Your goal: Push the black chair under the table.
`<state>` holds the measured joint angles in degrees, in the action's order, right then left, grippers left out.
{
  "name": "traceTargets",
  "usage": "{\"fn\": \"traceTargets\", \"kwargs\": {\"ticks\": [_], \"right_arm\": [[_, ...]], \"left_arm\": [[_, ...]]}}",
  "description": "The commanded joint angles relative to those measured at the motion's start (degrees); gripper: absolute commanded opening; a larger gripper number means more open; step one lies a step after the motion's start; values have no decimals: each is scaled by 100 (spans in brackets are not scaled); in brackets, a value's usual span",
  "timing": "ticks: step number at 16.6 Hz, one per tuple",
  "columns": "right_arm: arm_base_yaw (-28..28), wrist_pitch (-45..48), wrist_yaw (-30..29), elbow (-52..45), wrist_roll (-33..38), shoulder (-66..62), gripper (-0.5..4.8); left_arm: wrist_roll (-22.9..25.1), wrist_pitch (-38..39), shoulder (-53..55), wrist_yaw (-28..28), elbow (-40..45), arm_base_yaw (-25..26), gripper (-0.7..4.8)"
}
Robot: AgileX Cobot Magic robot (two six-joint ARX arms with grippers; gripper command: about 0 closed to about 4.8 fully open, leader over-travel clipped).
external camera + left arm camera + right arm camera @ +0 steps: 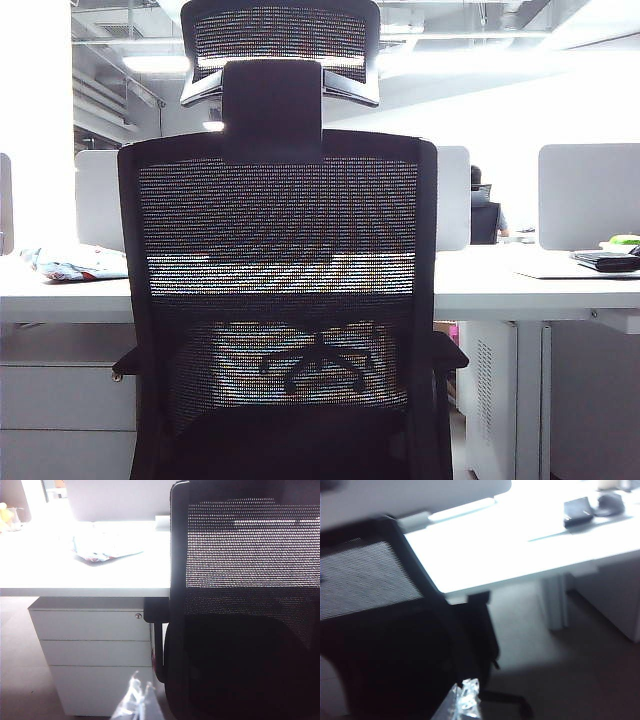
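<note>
Nearest to me, both my grippers show only as pale, blurred tips at the bottom edge of their wrist views. My left gripper (137, 700) is low in the frame, just left of the chair's side, in front of the white drawer unit (95, 650). My right gripper (465, 696) is at the bottom centre of its view, close to the chair's dark lower side. For both, I cannot tell how far the fingers are open, and I see nothing held in them. Neither gripper appears in the exterior view.

Next comes the black chair (280, 300). It fills the middle of the exterior view with its mesh back toward me, upright, the headrest (280, 45) at the top of the frame. The chair lies between my two grippers, so both arms seem about equally near to it, one on each side.

Behind it, the table (530, 285) runs across the frame from left to right, and its long edge is crosswise to the push. The seat seems already near this edge. I judge the push must go straight forward, away from me. The opening under the top lies between the drawer unit at lower left and the white panel leg (495, 400) at lower right. The armrests (445, 355) sit near the underside of the top, so they may catch there.
</note>
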<state>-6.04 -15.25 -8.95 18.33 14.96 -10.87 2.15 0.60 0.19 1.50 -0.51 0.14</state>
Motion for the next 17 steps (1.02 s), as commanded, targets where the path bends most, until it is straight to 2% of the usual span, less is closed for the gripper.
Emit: {"fn": "traceTargets", "kwargs": {"ticks": [1, 8, 12, 17], "right_arm": [[-20, 702, 17, -616, -22, 212, -5], [20, 1547, 4, -1805, -26, 970, -5], [26, 1558, 13, -1799, -317, 1084, -5], [562, 1554, 839, -1801, -494, 1078, -5]], "left_arm": [[44, -109, 4, -22, 0, 0, -5], [44, -109, 4, -22, 0, 0, -5], [44, -109, 4, -20, 0, 0, -5], [44, -109, 7, -22, 0, 0, -5]]}}
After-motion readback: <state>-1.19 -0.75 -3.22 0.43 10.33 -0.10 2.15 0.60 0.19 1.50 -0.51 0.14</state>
